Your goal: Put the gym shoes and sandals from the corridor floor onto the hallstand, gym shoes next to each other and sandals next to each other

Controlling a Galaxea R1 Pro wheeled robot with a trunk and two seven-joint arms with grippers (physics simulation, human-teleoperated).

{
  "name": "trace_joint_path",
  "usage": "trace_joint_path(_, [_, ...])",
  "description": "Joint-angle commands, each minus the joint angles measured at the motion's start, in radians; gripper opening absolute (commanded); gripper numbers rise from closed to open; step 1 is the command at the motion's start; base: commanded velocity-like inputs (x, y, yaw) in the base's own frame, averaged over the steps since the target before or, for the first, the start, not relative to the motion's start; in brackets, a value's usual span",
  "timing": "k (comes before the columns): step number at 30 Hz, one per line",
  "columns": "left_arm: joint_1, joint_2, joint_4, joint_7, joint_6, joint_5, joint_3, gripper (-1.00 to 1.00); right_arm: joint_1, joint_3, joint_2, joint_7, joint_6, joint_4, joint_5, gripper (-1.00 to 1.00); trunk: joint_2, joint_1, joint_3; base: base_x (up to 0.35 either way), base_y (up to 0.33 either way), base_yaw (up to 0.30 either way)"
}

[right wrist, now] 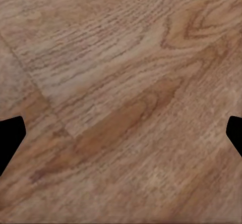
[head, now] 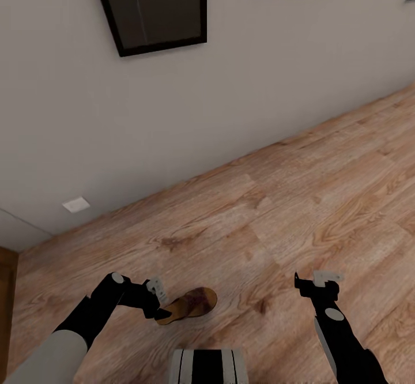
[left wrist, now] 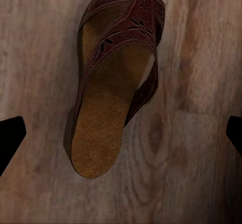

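Jaws spread wide on the left gripper (left wrist: 121, 135), its fingertips (left wrist: 10, 135) at the frame's edges, apart from the sandal (left wrist: 113, 77). The sandal's heel end lies between them, its strapped toe end farther out, flat on the floor (head: 276, 211). In the head view the gripper hangs just over the sandal's heel. The right gripper (right wrist: 121, 135) is also spread, over bare planks, well apart from the sandal.

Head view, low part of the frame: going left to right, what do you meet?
Left gripper → brown sandal lying on the wood floor → a stretch of bare planks → right gripper.
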Motion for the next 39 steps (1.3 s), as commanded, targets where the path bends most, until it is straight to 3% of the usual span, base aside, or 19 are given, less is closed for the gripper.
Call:
trace_joint_path(1, [0.0,0.002,-0.013,-0.003,0.024,0.0,-0.003,1.0,0.0,0.0,0.0,-0.003,0.006,-0.001,0.011,1.0,-0.001,0.0,-0.006,0.0,0.0,0.0])
trace_joint_path(5, [0.0,0.003,-0.045,-0.003,0.042,-0.009,-0.004,1.0,0.0,0.0,0.0,-0.003,0.006,-0.001,0.011,1.0,-0.001,0.0,-0.012,0.0,0.0,0.0])
trace_joint_path(8, [0.002,0.001,-0.077,-0.004,0.057,-0.068,-0.003,1.0,0.0,0.0,0.0,-0.003,0.006,-0.001,0.011,1.0,-0.001,0.0,-0.015,0.0,0.0,0.0])
trace_joint_path(9, [0.008,-0.001,-0.105,-0.004,0.084,-0.128,-0.001,1.0,0.0,0.0,0.0,-0.003,0.006,-0.001,0.012,1.0,-0.001,0.0,-0.015,0.0,0.0,0.0])
trace_joint_path(16, [0.015,-0.002,-0.151,-0.005,0.11,-0.18,0.003,1.0,0.0,0.0,0.0,-0.003,0.006,-0.001,0.011,1.0,-0.001,0.0,-0.016,0.0,0.0,0.0])
trace_joint_path(31, [0.02,-0.01,-0.162,-0.005,0.113,-0.186,0.001,1.0,0.0,0.0,0.0,-0.003,0.006,-0.001,0.012,1.0,-0.001,0.0,-0.016,0.0,0.0,0.0])
trace_joint_path(39, [0.019,-0.018,-0.158,-0.004,0.112,-0.188,0.001,1.0,0.0,-0.001,0.0,-0.003,0.006,-0.001,0.012,1.0,-0.002,0.004,-0.048,0.0,0.0,0.0])
